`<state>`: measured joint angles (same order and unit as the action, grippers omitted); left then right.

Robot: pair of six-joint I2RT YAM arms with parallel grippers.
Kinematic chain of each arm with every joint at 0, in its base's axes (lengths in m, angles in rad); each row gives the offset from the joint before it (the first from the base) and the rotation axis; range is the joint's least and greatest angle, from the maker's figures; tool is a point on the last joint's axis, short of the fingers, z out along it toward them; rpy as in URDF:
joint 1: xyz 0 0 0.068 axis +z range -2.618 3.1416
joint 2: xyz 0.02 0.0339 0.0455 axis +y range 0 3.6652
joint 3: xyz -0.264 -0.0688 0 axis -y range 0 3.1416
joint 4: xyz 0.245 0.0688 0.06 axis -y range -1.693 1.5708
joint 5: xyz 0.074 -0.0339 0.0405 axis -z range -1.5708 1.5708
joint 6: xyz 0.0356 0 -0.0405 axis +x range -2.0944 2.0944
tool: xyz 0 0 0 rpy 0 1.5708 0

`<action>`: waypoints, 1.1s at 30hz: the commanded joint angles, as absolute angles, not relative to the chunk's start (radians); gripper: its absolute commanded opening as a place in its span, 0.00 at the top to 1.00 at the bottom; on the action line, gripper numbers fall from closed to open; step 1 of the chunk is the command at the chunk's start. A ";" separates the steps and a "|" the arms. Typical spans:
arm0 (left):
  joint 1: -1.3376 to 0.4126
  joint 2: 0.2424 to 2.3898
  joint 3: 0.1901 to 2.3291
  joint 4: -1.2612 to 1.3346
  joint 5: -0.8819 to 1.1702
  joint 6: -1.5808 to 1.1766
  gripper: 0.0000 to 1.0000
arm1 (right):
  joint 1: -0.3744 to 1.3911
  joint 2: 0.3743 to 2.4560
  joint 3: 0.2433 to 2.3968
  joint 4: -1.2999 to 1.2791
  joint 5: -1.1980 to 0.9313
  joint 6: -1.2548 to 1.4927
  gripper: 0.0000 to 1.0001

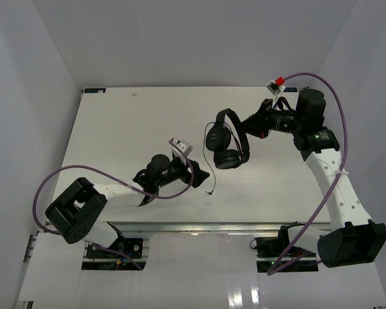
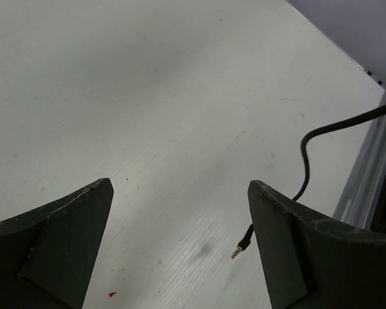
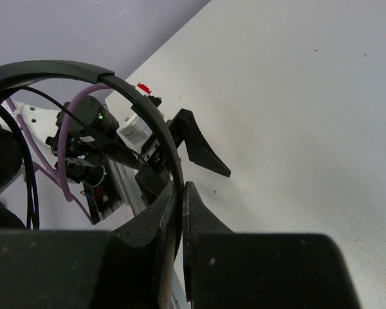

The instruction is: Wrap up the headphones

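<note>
Black headphones [image 1: 226, 138] sit over the middle of a white table [image 1: 116, 129], a little right of centre, held by their headband [image 3: 141, 103]. The headband is a thin, smooth, hard-looking arc. Two round, padded earcups [image 1: 217, 137] sit close together below it, matte and soft-looking. A thin black cord [image 1: 208, 170] trails from them toward the near edge in a loose curve and ends in a small metal-tipped plug [image 2: 240, 246]; whether the plug touches the table cannot be told. The right gripper [image 1: 249, 123] reaches in from the right, its two dark, wedge-shaped fingers pressed together on the headband. The left gripper [image 2: 180, 185] is low over the table just left of the plug, its fingers [image 2: 51, 238] spread wide with nothing between them. The table surface is flat, matte and lightly scuffed.
</note>
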<state>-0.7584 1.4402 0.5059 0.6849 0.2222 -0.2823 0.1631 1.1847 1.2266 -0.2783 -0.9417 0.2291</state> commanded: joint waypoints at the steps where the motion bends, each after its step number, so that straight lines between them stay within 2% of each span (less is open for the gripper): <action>1: -0.761 1.358 0.489 0.591 0.138 -0.263 0.03 | 0.158 1.163 1.224 -0.229 -0.956 0.259 0.92; 5: -0.762 1.324 0.472 0.565 0.146 -0.259 0.03 | 0.158 1.163 1.223 -0.232 -0.954 0.259 0.92; 11: -0.761 1.257 0.381 0.748 0.392 -0.245 0.03 | 0.158 1.164 1.222 -0.232 -0.953 0.259 0.92; 17: -0.764 1.350 0.441 0.773 0.476 -0.259 0.04 | 0.158 1.163 1.227 -0.231 -0.953 0.261 0.92; 21: -0.789 1.460 0.538 0.766 0.456 -0.257 0.07 | 0.158 1.156 1.220 -0.229 -0.951 0.266 0.92; 24: -0.813 1.550 0.598 0.781 0.456 -0.259 0.12 | 0.158 1.151 1.220 -0.228 -0.950 0.271 0.92; 27: -0.835 1.611 0.607 0.832 0.456 -0.283 0.22 | 0.158 1.147 1.220 -0.227 -0.943 0.274 0.92; 30: -0.847 1.634 0.586 0.899 0.466 -0.327 0.35 | 0.158 1.148 1.216 -0.226 -0.939 0.274 0.92; 33: -0.859 1.651 0.570 0.944 0.479 -0.351 0.53 | 0.158 1.155 1.212 -0.220 -0.935 0.277 0.92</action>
